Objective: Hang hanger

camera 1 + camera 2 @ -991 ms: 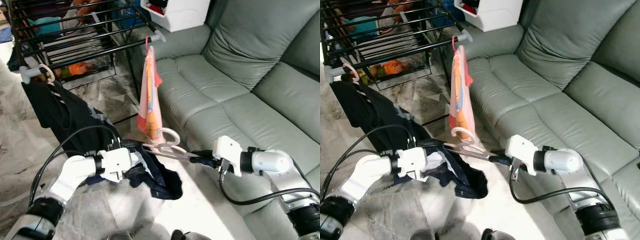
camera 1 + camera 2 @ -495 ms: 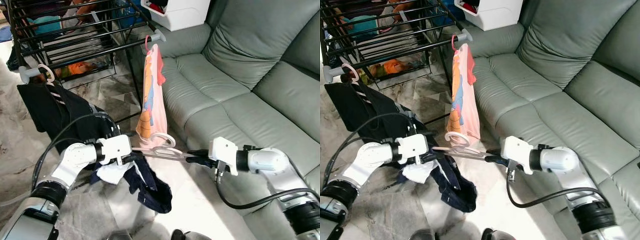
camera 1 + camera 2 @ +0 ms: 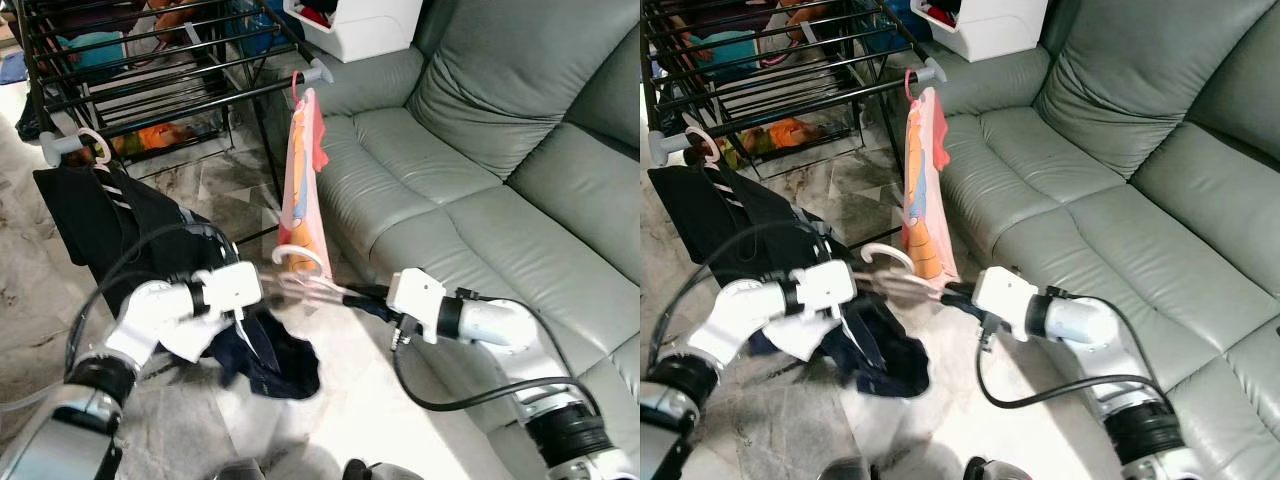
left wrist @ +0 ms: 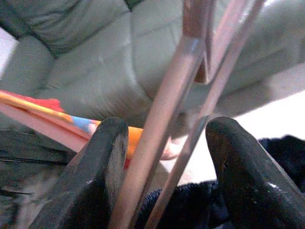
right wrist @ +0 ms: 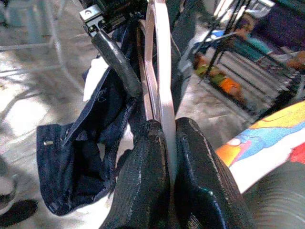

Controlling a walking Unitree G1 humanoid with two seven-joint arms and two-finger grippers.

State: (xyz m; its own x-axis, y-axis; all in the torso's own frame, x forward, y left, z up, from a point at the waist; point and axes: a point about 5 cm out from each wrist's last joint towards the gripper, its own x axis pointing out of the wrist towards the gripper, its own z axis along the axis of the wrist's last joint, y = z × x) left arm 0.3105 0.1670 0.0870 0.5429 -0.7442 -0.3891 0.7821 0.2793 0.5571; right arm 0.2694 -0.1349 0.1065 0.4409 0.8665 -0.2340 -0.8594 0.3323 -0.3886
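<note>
The hanger (image 3: 305,283) sits at the centre of the head view, held level between my two grippers, its white hook (image 3: 298,256) curling upward just in front of the lower edge of the pink garment (image 3: 301,185). It is a pale, thin frame; the right wrist view shows its slim bars running edge-on away from my fingers, blurred with motion. A dark blue garment (image 3: 265,358) is draped from it and sags towards the floor at lower centre.

Half a second ago the hanger lay lower and further right in the frame; now it has risen and shifted left, with the hook nearer the rack, and the dark cloth has bunched up below the left arm. I judge this to be the lift towards the rail, with the hanging itself not yet done.

My right gripper (image 3: 362,297) is clamped hard on one end of the hanger, fingers pressed together on the bar. My left gripper (image 3: 262,289) has its fingers (image 4: 107,162) spread apart, the hanger's bars passing loosely between them.

Beyond, the black drying rack (image 3: 150,70) fills the upper left, a black garment (image 3: 95,215) hanging from its near rail on another hanger. The grey-green sofa (image 3: 500,150) takes the right side.
</note>
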